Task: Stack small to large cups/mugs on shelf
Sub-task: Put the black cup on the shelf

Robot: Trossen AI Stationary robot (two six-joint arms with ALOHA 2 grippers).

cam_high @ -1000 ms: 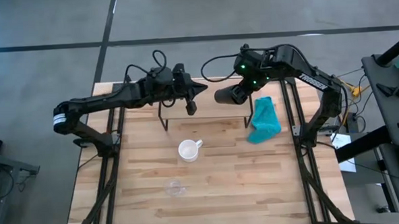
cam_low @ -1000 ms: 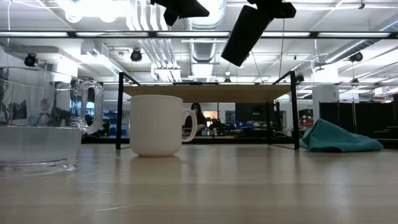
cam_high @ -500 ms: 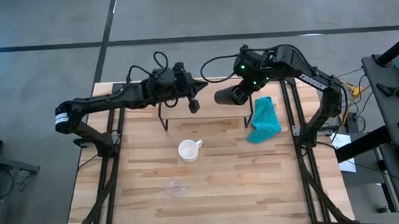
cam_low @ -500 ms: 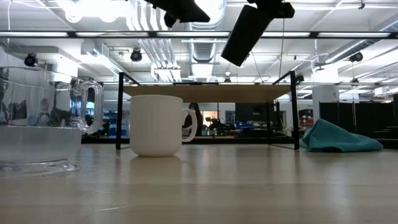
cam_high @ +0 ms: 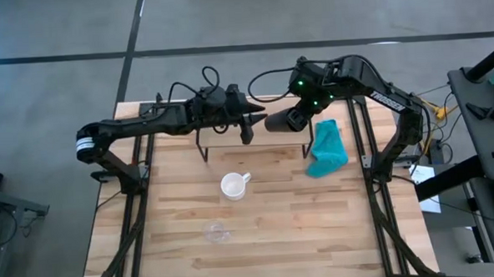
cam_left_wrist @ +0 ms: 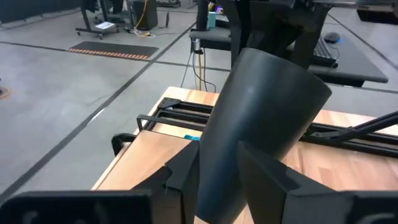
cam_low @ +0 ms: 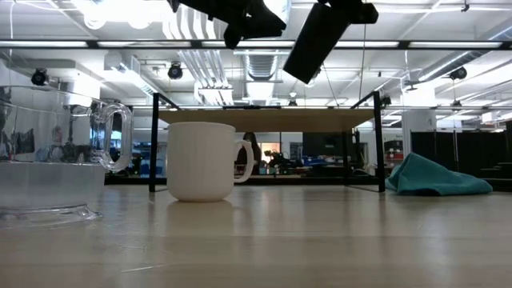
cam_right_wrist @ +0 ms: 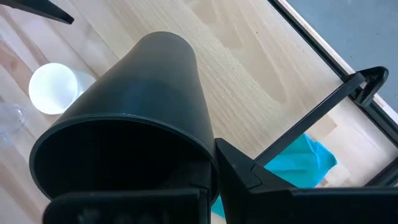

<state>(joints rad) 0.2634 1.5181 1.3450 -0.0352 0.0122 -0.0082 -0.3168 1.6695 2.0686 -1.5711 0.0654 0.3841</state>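
My right gripper (cam_high: 301,109) is shut on the black cup (cam_high: 283,119), which hangs tilted above the shelf (cam_high: 272,147), base toward the table's left. My left gripper (cam_high: 248,128) is open near that base. Its fingers (cam_left_wrist: 273,177) are slightly parted, with their tips just short of the cup's narrow end (cam_left_wrist: 217,186). The white mug (cam_high: 232,186) stands upright on the table in front of the shelf. The glass cup (cam_high: 217,232) stands nearer the front edge. In the low view the black cup (cam_low: 320,40) is well clear of the shelf board (cam_low: 264,120). My right gripper holds the black cup at its open end. One finger (cam_right_wrist: 249,174) lies along the outside of the wall by the rim (cam_right_wrist: 202,146); the cup hides the other. The cup is lifted clear and slants, base down toward the table's left.
A teal cloth (cam_high: 327,147) lies crumpled on the table just right of the shelf. The shelf's thin black legs (cam_low: 152,144) stand behind the white mug (cam_low: 202,160). The glass cup (cam_low: 48,160) is close to the low camera. Black frame rails run along both table sides.
My left gripper has moved toward the table's right, closer to the black cup's base, and has opened slightly, but its fingers are still short of that end. The cup has stayed tilted above the shelf.
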